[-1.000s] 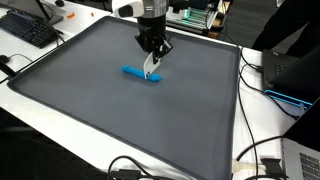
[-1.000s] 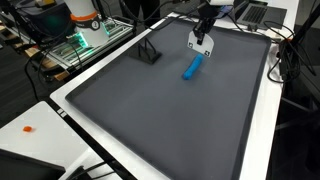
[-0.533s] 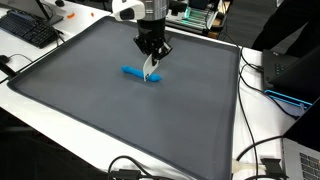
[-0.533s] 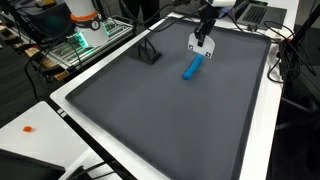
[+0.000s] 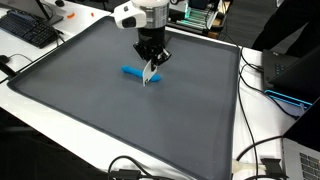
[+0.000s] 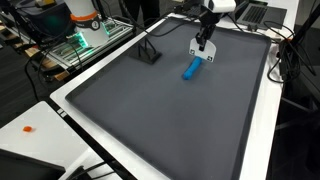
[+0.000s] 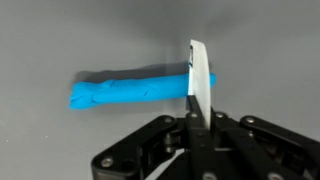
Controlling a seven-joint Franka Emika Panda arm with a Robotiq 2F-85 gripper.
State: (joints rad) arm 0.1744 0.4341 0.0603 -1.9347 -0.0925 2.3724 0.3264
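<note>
**End effector holds a white blade over the end of a blue roll**

The blue roll (image 7: 125, 90) lies flat on the grey mat (image 5: 90, 110) that covers the surface, in the half of the mat nearer the robot's base. It is long and somewhat uneven in outline, and in both exterior views (image 5: 131, 71) (image 6: 191, 69) it lies alone with bare mat on every side.

A thin white blade (image 7: 200, 78) stands on edge across one end of the roll. In the wrist view it cuts over that end from above. Whether its lower edge touches the roll or only hangs just over it cannot be told.

The end effector (image 7: 197, 128) is closed on the blade, its fingers clamped on the upper part and pointing straight down at the mat. In an exterior view the end effector (image 5: 151, 64) hangs directly over the roll's end, with the blade (image 5: 149, 74) reaching below it.

Farther off, a small black stand (image 6: 150, 52) sits on the mat, well apart from the roll. A keyboard (image 5: 30, 30) rests on the white table beyond the mat's edge.
</note>
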